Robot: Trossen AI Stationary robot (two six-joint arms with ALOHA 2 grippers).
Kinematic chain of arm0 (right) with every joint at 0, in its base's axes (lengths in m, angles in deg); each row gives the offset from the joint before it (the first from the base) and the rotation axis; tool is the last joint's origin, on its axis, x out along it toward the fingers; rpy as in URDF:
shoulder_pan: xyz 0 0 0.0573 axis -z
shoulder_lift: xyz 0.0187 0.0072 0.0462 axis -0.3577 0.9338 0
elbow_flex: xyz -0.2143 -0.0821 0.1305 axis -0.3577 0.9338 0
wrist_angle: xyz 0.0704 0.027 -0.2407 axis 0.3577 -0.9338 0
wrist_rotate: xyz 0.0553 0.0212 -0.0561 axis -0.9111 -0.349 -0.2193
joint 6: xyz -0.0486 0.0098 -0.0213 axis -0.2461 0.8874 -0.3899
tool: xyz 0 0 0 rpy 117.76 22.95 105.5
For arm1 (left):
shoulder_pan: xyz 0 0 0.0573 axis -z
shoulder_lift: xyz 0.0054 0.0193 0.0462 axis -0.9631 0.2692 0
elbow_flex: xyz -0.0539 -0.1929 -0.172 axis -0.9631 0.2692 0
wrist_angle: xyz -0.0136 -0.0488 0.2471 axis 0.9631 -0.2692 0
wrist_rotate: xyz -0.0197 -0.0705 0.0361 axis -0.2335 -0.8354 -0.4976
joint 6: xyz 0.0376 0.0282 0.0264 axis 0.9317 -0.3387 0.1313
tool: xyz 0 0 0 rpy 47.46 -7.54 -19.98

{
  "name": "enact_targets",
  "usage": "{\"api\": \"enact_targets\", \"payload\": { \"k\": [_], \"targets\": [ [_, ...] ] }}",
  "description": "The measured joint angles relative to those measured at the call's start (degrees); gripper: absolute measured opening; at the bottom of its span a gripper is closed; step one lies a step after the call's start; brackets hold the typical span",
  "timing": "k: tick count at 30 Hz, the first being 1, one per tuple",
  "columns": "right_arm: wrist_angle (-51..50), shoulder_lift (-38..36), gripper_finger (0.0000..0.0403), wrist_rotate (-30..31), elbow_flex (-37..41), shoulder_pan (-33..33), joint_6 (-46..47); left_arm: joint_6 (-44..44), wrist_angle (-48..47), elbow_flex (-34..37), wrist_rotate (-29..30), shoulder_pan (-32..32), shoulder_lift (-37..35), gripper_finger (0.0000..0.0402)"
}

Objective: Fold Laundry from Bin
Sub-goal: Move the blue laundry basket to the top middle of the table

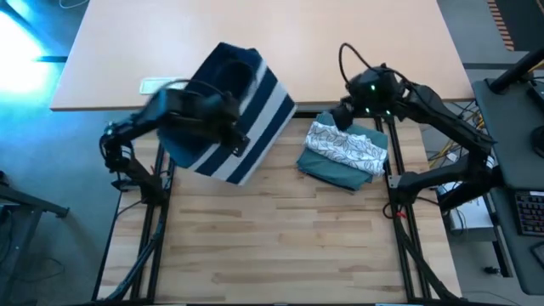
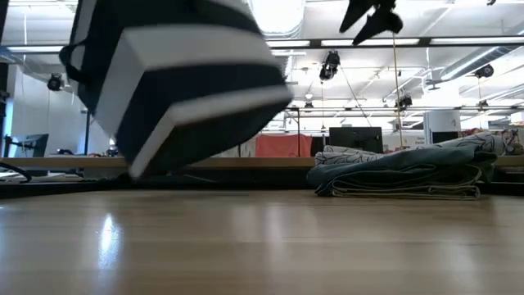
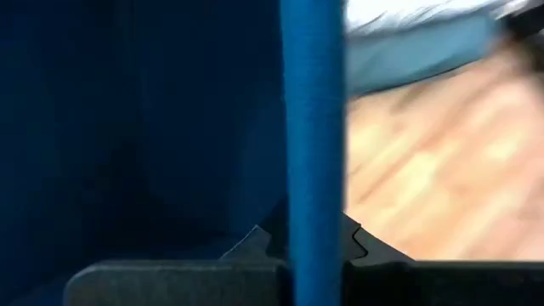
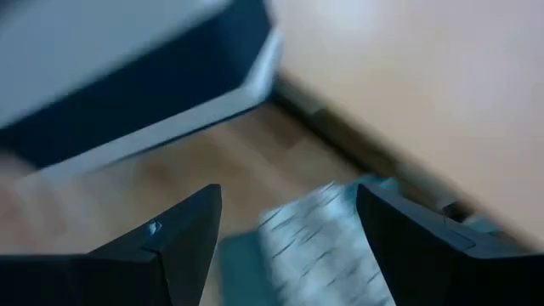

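The bin [image 1: 242,106], navy with white stripes, is held tilted at the table's far left and shows large and slanted in the low view [image 2: 180,82]. My left gripper [image 1: 231,134] is shut on it. The laundry [image 1: 344,151] lies as a folded stack at the far right, a grey-white patterned piece on top of teal-green ones, resting flat on the wood [image 2: 409,174]. My right gripper [image 1: 344,115] hangs open above the stack's far edge with nothing between its fingers [image 4: 289,223]. My left gripper pinches the bin's blue rim edge [image 3: 313,144] between its two fingers [image 3: 255,246]; the edge runs straight out from between them. The bin hangs tilted from the hold, its striped bottom corner [image 2: 139,168] lowest; whether that corner touches the table I cannot tell.
Behind the wooden work table stands a beige table [image 1: 357,34] with a small white object [image 1: 157,85] on it. The near half of the wooden top [image 1: 280,238] shows bare wood. Cables run along the right arm.
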Motion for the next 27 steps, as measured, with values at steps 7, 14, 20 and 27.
{"api": "enact_targets", "payload": {
  "k": [7, 14, 20, 27],
  "targets": [
    [-9.3, -1.4, 0.0270, -1.3, -2.9, -13.8, 10.7, -3.4, 12.1, 15.0, -2.2, -0.9, 3.6, 0.0001],
    [-9.9, -1.6, 0.0270, 2.3, -2.9, -22.7, 15.2, -8.2, 22.7, 16.9, -5.6, -4.0, 8.6, 0.0001],
    [-16.2, -1.6, 0.0270, 4.9, -2.9, -27.0, 15.6, -8.5, 26.1, 4.4, -5.5, -7.3, 16.0, 0.0058],
    [-25.8, -1.9, 0.0270, 7.0, -2.4, -30.8, 15.0, -5.8, 27.6, -10.3, -9.3, -10.4, 24.6, 0.0173]
  ]
}}
